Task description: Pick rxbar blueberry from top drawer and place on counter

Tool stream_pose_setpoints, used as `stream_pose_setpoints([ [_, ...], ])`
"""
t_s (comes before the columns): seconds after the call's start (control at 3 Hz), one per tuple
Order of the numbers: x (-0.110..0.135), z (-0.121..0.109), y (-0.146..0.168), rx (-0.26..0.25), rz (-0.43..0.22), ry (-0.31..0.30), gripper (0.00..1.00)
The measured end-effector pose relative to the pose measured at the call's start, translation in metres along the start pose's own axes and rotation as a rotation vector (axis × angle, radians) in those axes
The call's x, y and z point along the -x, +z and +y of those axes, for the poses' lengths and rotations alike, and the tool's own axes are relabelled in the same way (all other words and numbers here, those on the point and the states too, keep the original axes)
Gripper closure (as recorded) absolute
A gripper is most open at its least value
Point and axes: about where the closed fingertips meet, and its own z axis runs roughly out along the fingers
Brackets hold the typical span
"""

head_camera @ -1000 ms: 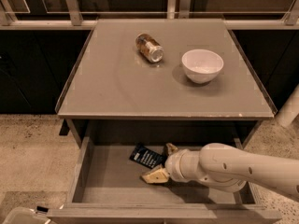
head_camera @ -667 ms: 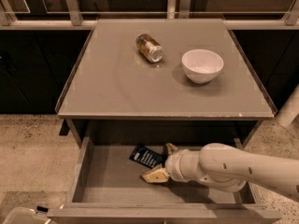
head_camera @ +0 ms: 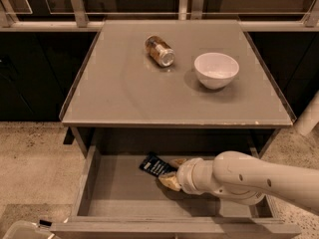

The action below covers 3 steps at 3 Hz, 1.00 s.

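My arm reaches from the right into the open top drawer (head_camera: pixel 119 190), where the gripper (head_camera: pixel 170 173) sits right at the near end of the dark blue snack bar (head_camera: pixel 153 164) lying on the drawer floor. I cannot tell whether it has hold of the bar. On the counter (head_camera: pixel 124 91) above, a can (head_camera: pixel 160 51) lies on its side beside a white bowl (head_camera: pixel 216 69).
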Motion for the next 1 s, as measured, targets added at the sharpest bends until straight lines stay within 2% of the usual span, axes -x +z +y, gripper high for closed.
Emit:
stream_pose_setpoints([
  [0.33, -0.004, 0.002, -0.006, 0.023, -0.003, 0.019, 1.00],
  [0.67, -0.003, 0.007, -0.033, 0.033, -0.025, 0.017, 1.00],
  [1.0, 0.000, 0.005, -0.063, 0.000, -0.043, 0.006, 1.00],
])
